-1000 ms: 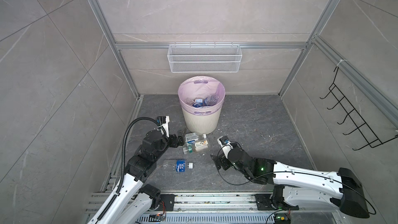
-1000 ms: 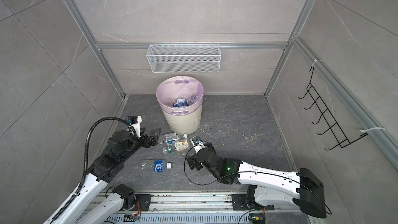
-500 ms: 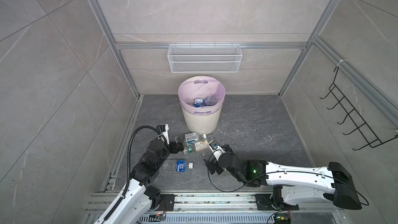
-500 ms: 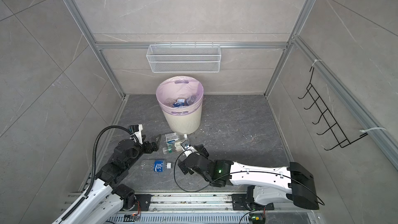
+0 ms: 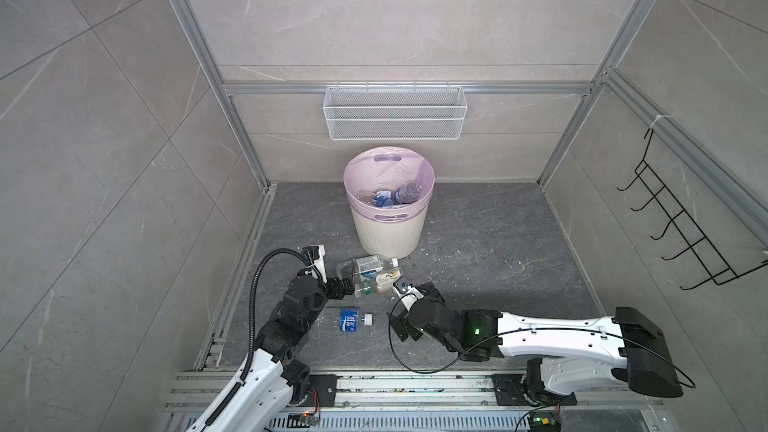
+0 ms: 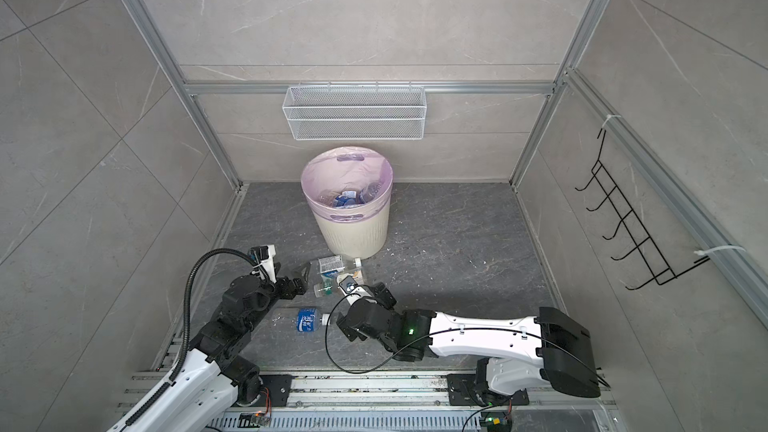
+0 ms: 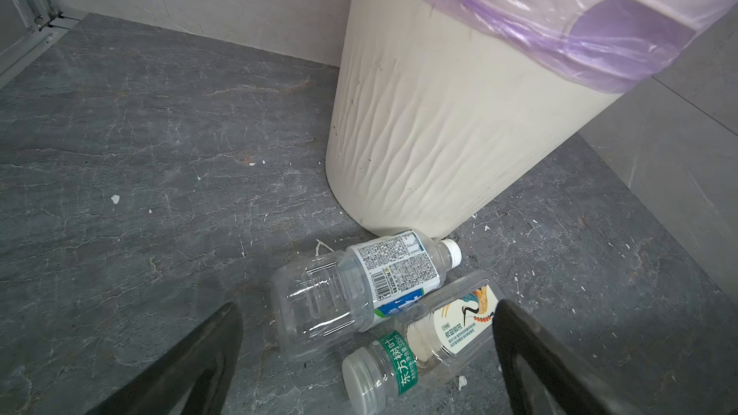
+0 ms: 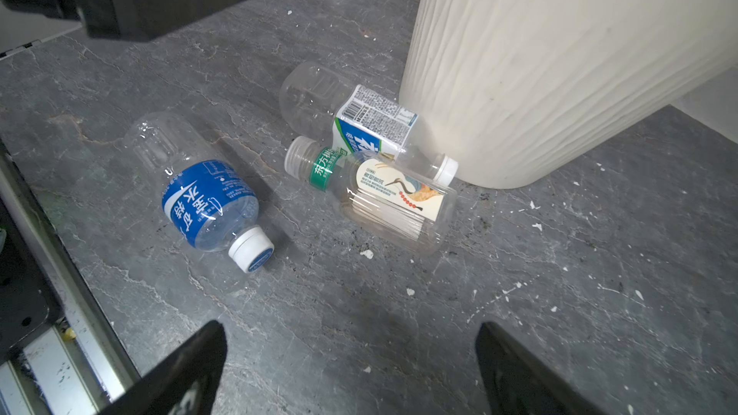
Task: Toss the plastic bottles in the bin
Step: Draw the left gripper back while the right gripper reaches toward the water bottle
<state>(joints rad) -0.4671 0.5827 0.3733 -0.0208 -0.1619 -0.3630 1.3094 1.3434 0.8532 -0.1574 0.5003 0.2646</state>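
Left wrist view: left gripper [image 7: 367, 307] jaws spread wide, empty, facing a touching pair lying at the foot of the bin [image 7: 439, 113]: white-label bottle [image 7: 393, 273], crane-label bottle [image 7: 451, 333]. Right gripper [image 8: 349, 327] likewise spread, holding nothing. In both top views the pair sits at the bin's 6 o'clock; blue-label bottle [image 5: 349, 321] lies alone at their 7 o'clock. Further bottles [image 5: 390, 197] inside bin.

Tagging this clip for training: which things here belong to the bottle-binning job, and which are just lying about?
Job:
- blue-label bottle, barcode-label bottle and bird-label bottle, all lying on the floor
- bin
- bottles already inside

Just there:
- wire-mesh basket on the back wall
- black hook rack
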